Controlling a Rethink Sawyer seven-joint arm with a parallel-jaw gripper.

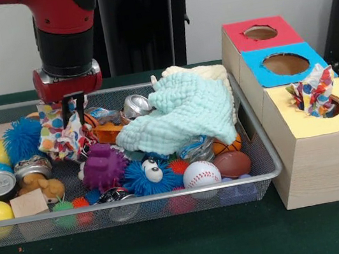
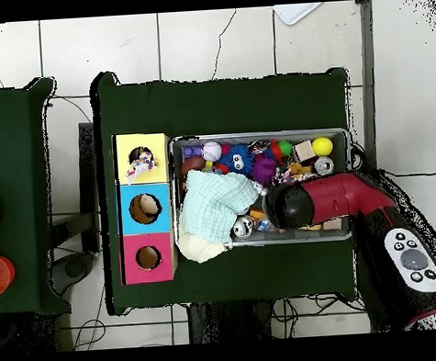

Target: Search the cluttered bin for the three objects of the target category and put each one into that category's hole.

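pincer (image 1: 73,102) down inside the wire bin (image 1: 270,150) toward its left end in the front view, black fingers dipped into a polka-dot cloth (image 1: 61,136); cannot tell whether clamped on the fabric or merely pressed against it. red and black arm (image 1: 64,34) coming straight down above. blue spiky ball (image 1: 22,139) just left of that cloth, purple knobbly ball (image 1: 103,166) just right and nearer. mint-green waffle cloth (image 1: 180,115) heaped over the bin's right half, cream cloth (image 1: 209,72) peeking from behind it. baseball (image 1: 201,174) and small brown football (image 1: 232,163) against the near rim. beside the bin on the green table (image 1: 176,248), yellow-topped box (image 1: 324,147) with a second polka-dot cloth (image 1: 312,93) bunched in its hole (image 1: 333,107), part sticking up. blue-topped box (image 1: 282,64) and red-topped box (image 1: 258,32) behind it.
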